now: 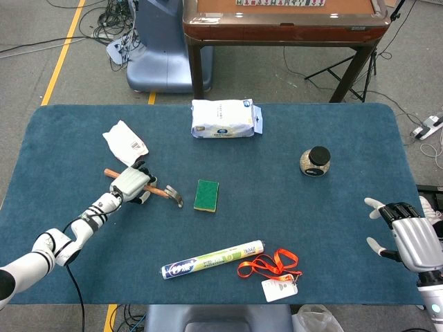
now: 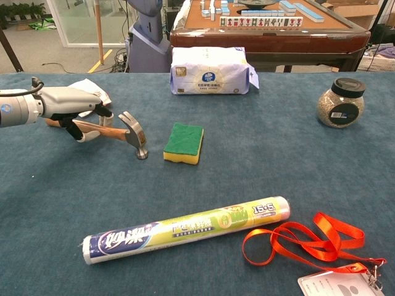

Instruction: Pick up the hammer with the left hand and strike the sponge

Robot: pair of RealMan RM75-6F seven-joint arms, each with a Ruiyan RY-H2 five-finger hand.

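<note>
A hammer [image 1: 171, 194] with a wooden handle and steel head [image 2: 134, 132] lies at the left of the blue table, its head pointing toward the sponge. My left hand [image 1: 131, 183] sits over the middle of the handle, and in the chest view its fingers [image 2: 79, 131] curl under the wood, gripping it. The green and yellow sponge [image 1: 206, 195] lies flat just right of the hammer head, a short gap apart [image 2: 184, 142]. My right hand [image 1: 405, 235] hovers at the table's right edge, fingers spread and holding nothing.
A tissue pack [image 1: 225, 119] lies at the back centre and a glass jar [image 1: 315, 162] at the right. A rolled tube [image 1: 213, 259] and an orange lanyard [image 1: 270, 264] lie at the front. A white packet [image 1: 124, 143] sits behind my left hand.
</note>
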